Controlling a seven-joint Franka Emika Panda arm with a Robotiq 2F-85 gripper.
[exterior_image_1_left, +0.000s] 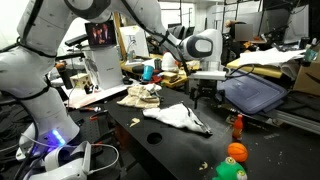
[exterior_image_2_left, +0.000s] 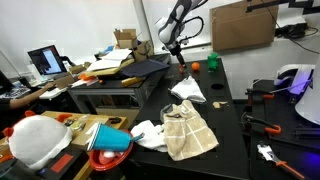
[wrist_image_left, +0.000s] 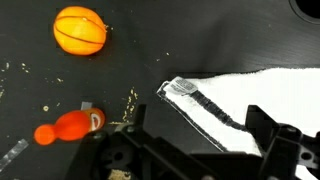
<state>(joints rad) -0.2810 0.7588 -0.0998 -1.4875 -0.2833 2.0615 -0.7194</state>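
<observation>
White crumpled cloth with a dark striped edge (wrist_image_left: 255, 90), just beside a wide-open Robotiq gripper (wrist_image_left: 195, 130)
Hangs over the black tabletop (wrist_image_left: 200, 40), fingers spread, gripping nothing. Going by the wrist view: cloth at 3 o'clock, little orange bottle-shaped toy (wrist_image_left: 68, 127) near at 9 o'clock, round orange ball (wrist_image_left: 80, 30) further off at 11.
</observation>
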